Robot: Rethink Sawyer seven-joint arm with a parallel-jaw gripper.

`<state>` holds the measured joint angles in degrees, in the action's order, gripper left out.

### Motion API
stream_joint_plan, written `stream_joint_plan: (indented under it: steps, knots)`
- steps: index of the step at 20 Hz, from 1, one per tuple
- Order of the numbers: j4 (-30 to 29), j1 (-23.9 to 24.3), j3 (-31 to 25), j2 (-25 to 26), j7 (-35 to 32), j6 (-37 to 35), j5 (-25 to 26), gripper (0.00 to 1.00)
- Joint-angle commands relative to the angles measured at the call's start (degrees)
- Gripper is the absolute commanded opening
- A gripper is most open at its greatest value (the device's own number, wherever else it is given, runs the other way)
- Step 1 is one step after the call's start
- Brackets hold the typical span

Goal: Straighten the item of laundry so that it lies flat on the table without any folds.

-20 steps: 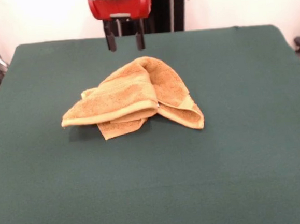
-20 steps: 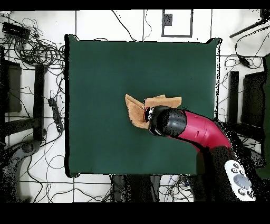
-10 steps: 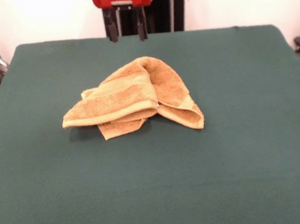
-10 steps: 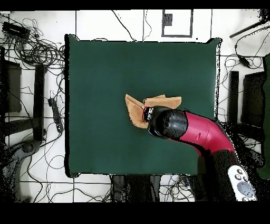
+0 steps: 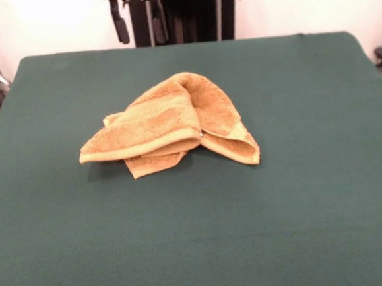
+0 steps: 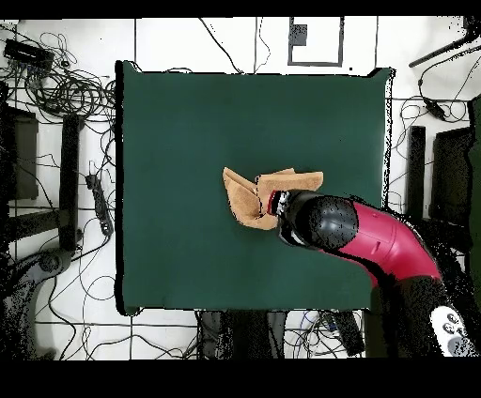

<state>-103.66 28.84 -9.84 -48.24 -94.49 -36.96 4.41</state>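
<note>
The mustard-yellow terry towel [image 5: 169, 123] lies crumpled mid-way on the dark green cloth-covered counter [image 5: 301, 200], the black-fingered tool [image 5: 141, 27] hanging above it, spread and empty.

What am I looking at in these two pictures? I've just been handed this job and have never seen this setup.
One picture looks across the table toward the robot; the other looks straight down on it. The red and black shape is a single robot arm. Its gripper shows at the top of the front view, two dark fingers apart, holding nothing, well above the cloth. On the green table lies one mustard-yellow towel, crumpled and folded over itself, not flat. From above, the arm hides part of the towel.
</note>
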Motion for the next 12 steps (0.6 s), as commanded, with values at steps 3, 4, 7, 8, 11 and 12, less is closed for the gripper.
stream_joint_plan:
  steps: [3, 4, 7, 8, 11, 12]
  knots:
    - [5.11, -6.45, -2.96, 12.36, -8.02, -8.27, -1.58, 1.0]
    - [6.46, -6.9, -2.69, 13.51, -8.51, -8.76, -1.85, 1.0]
    - [7.73, -7.14, -2.54, 15.59, -9.12, -7.41, -2.93, 1.0]
    - [8.02, -7.47, -2.18, 16.07, -9.4, -6.74, -2.85, 1.0]
    - [8.12, -8.3, -1.41, 17.51, -10.85, -3.13, -3.3, 1.0]
    - [8.12, -8.54, -1.23, 17.86, -11.05, -2.14, -3.28, 1.0]
